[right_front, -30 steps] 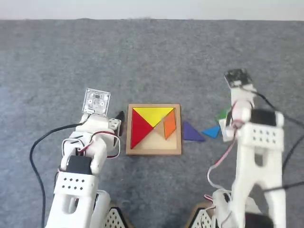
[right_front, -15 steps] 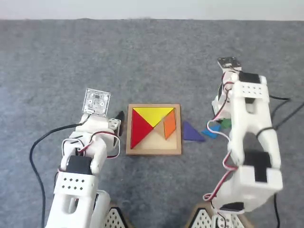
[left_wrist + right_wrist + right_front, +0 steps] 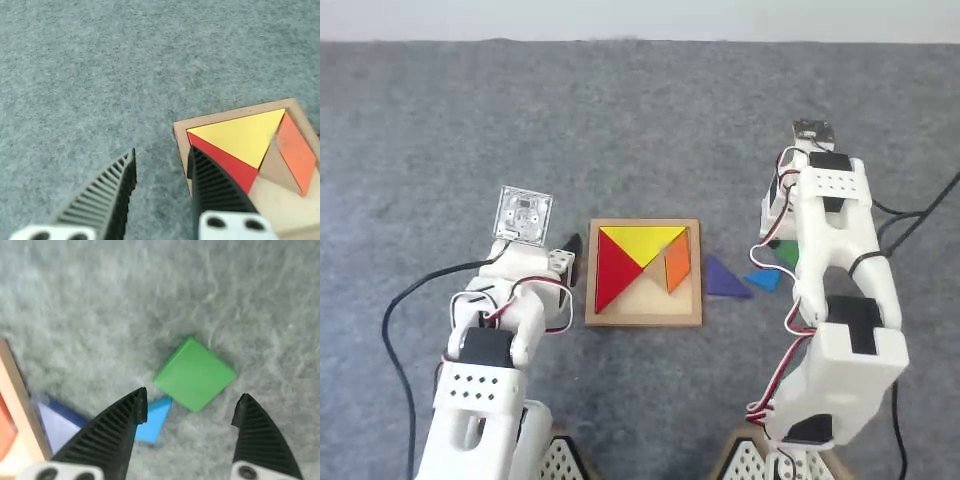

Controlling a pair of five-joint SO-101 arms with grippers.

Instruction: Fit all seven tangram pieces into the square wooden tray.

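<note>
The square wooden tray (image 3: 645,318) holds a yellow triangle (image 3: 642,243), a red triangle (image 3: 612,270) and an orange parallelogram (image 3: 677,263). To its right on the carpet lie a purple triangle (image 3: 723,278), a blue triangle (image 3: 765,279) and a green square (image 3: 785,253), the square partly under the right arm. My right gripper (image 3: 192,400) is open above the green square (image 3: 194,372), with the blue triangle (image 3: 150,422) beside one finger. By the tray's left corner (image 3: 180,131), my left gripper (image 3: 160,165) is open and holds nothing.
Grey carpet covers the whole table, with free room behind and in front of the tray. The right arm's white body (image 3: 835,260) stands over the pieces right of the tray. Cables trail beside both arm bases.
The right arm has swung down and forward, bringing its gripper over the green square. The left arm and the pieces in the tray have not moved.
</note>
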